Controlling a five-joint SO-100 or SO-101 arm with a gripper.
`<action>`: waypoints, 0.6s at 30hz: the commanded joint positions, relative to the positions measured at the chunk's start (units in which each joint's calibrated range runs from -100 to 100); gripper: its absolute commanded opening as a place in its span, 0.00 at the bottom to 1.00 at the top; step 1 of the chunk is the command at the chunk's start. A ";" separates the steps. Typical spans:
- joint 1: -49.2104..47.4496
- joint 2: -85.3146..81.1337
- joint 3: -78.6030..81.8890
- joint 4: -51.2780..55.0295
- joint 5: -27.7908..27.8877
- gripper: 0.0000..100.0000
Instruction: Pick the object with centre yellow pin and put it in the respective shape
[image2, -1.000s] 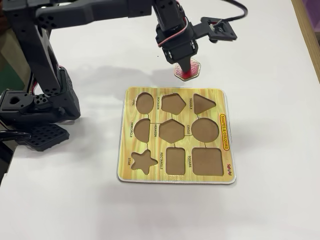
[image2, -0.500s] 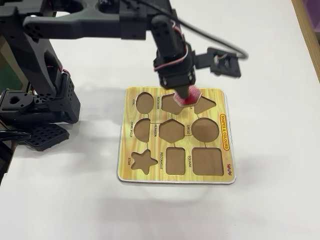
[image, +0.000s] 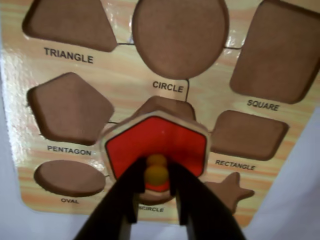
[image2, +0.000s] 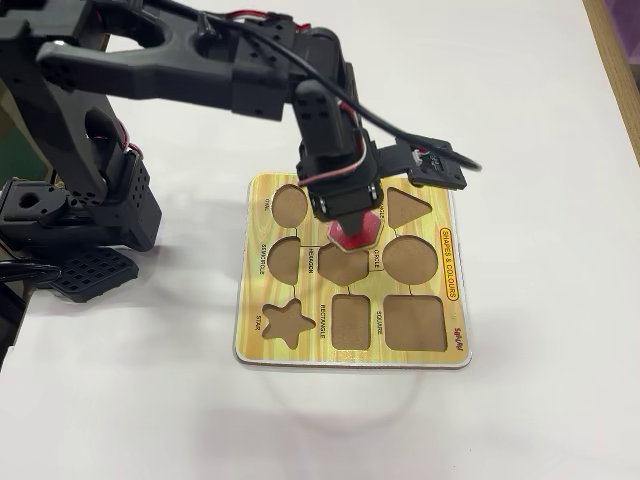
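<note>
A red hexagon piece (image: 155, 142) with a yellow centre pin (image: 156, 173) hangs in my gripper (image: 156, 176), whose black fingers (image: 125, 200) are shut on the pin. The piece is held a little above the wooden shape board (image: 125, 75). It covers most of the hexagon recess (image: 165, 106) and part of the semicircle recess (image: 155, 197). In the fixed view my gripper (image2: 345, 222) holds the red piece (image2: 356, 236) just above the hexagon recess (image2: 343, 266), near the middle of the board (image2: 450, 350).
The other recesses are empty: triangle (image: 70, 22), circle (image: 180, 35), square (image: 275, 55), pentagon (image: 67, 107), rectangle (image: 247, 135), oval (image: 67, 177), star (image: 230, 192). The board lies on a white table (image2: 540, 120). The arm's base (image2: 70, 200) stands at the left.
</note>
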 joint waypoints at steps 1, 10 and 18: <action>1.56 -2.53 -0.54 -0.61 4.82 0.01; 1.07 -1.94 -0.45 -7.87 12.82 0.01; -1.18 0.73 -0.45 -7.87 12.46 0.01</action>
